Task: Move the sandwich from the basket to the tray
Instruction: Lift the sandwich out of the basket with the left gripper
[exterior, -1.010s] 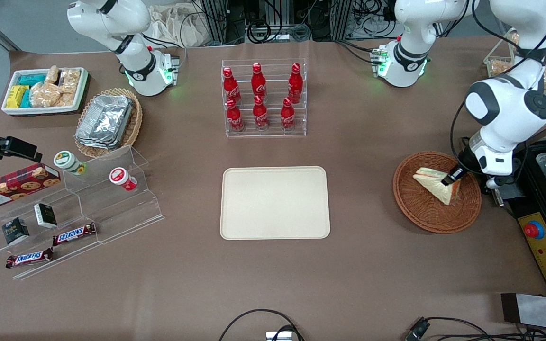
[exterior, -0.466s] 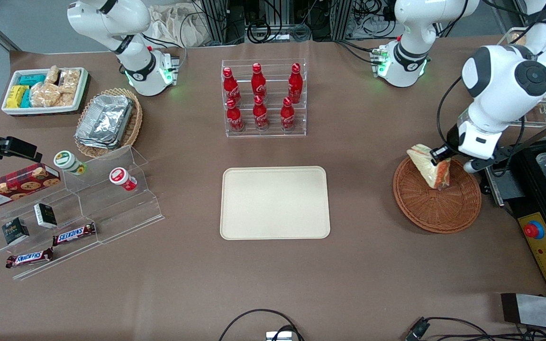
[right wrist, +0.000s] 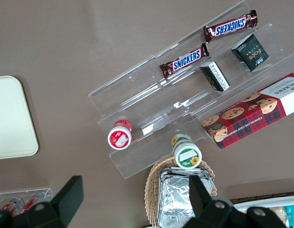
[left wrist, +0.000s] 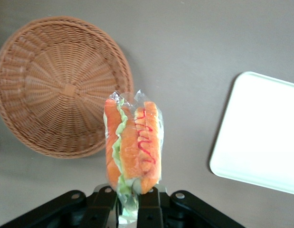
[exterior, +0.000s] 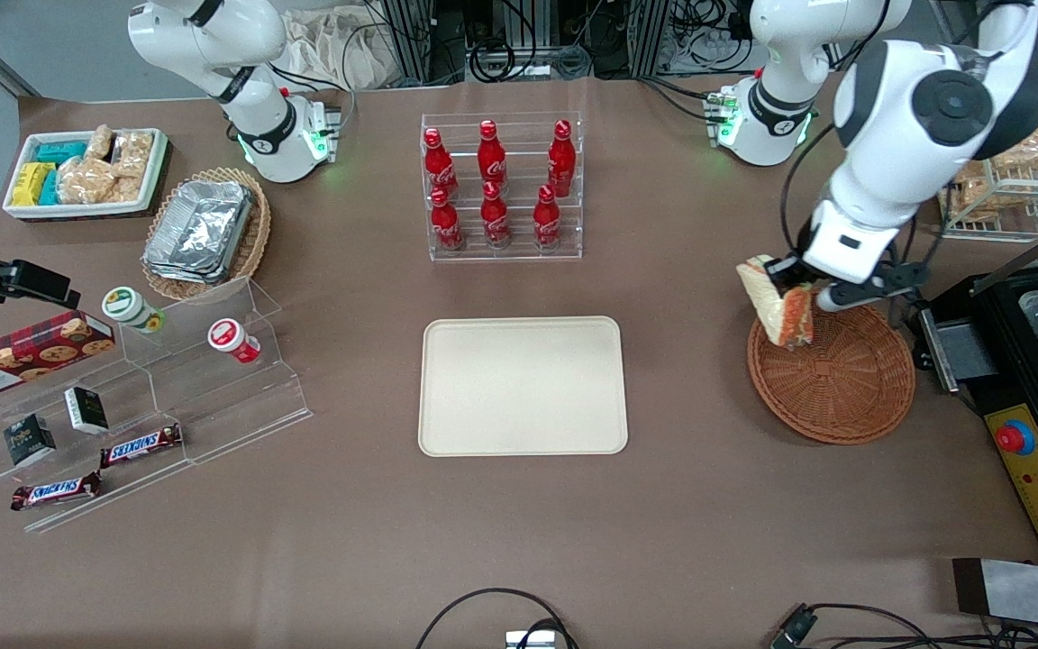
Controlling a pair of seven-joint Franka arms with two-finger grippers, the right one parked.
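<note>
My gripper (exterior: pixel 796 290) is shut on the wrapped sandwich (exterior: pixel 777 301) and holds it in the air above the rim of the round reddish-brown basket (exterior: pixel 843 397), on the edge nearest the tray. The sandwich (left wrist: pixel 133 145) hangs from the gripper (left wrist: pixel 129 202) with its orange and green filling showing. The basket (left wrist: pixel 56 85) has nothing in it. The cream tray (exterior: pixel 522 385) lies flat in the middle of the table, apart from the basket, and its corner (left wrist: pixel 260 133) shows in the left wrist view.
A clear rack of red bottles (exterior: pixel 501 189) stands farther from the front camera than the tray. A black unit with a red button (exterior: pixel 1028 442) sits beside the basket. A white wire rack of snack bags (exterior: pixel 1015 171) stands at the working arm's end.
The gripper has lifted the sandwich out of the basket and carried it up and toward the tray. The basket is left bare.
</note>
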